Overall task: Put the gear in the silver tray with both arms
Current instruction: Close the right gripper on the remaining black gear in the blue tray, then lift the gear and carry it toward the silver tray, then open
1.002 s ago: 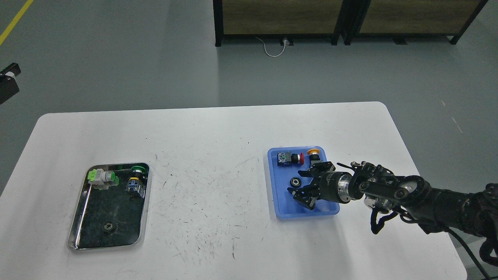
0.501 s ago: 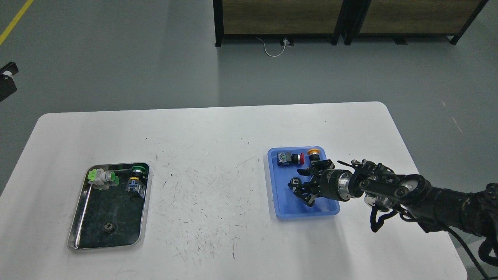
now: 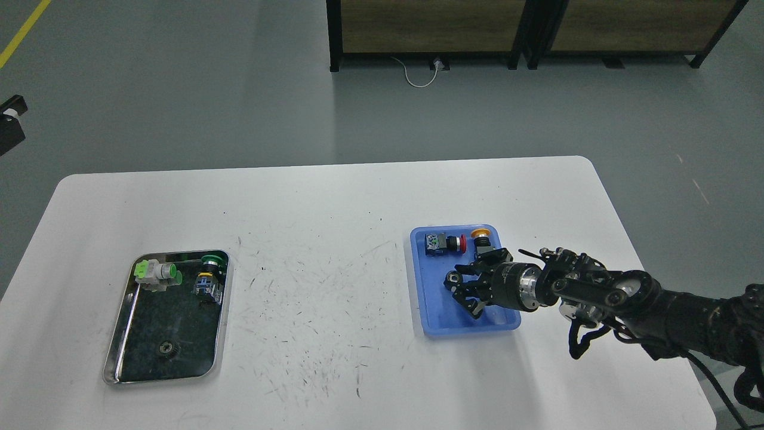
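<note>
The silver tray (image 3: 122,334) lies at the front left of the white table. In it are a small dark gear (image 3: 168,349), a grey and green push button (image 3: 156,273) and a green-capped switch (image 3: 209,276). My right arm comes in from the right, and its gripper (image 3: 456,285) is low inside the blue plastic tray (image 3: 431,325). Its fingers are closed in around a small black ring-shaped gear (image 3: 452,278) at their tips. My left gripper is out of view; only a black part (image 3: 11,126) shows at the left edge.
The blue tray also holds a red-button switch (image 3: 441,243) and a yellow-capped switch (image 3: 479,235) at its far end. The white table (image 3: 334,227) has scuff marks in the middle. Dark cabinets (image 3: 430,30) stand on the floor behind.
My right gripper's fingers have drawn together around the black gear in the blue tray, and the gripper has shifted slightly forward. The things in the silver tray have not moved.
</note>
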`<control>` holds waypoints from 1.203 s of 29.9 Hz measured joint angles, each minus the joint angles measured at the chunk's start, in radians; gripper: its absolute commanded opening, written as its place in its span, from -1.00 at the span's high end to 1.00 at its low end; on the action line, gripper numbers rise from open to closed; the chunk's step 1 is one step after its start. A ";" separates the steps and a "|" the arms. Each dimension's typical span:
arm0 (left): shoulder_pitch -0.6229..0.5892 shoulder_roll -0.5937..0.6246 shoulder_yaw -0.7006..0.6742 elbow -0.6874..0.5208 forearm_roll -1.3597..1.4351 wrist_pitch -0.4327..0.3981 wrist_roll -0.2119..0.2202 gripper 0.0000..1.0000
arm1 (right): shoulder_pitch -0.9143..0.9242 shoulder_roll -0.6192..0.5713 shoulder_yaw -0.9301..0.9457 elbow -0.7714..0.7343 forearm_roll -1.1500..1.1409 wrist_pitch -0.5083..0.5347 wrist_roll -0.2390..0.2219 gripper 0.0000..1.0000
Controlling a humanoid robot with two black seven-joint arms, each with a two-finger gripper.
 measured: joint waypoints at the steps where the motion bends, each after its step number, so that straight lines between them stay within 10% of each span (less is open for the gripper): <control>1: 0.000 0.002 0.000 0.000 0.000 0.000 0.000 -0.95 | 0.000 -0.001 0.001 0.000 -0.001 0.006 0.000 0.46; 15: 0.001 0.005 0.024 -0.003 0.000 -0.002 0.001 -0.95 | 0.098 -0.056 0.079 0.078 -0.003 0.237 0.060 0.41; 36: -0.028 0.008 0.072 -0.015 0.004 0.001 0.005 -0.95 | 0.155 0.293 -0.152 0.027 -0.015 0.351 0.085 0.35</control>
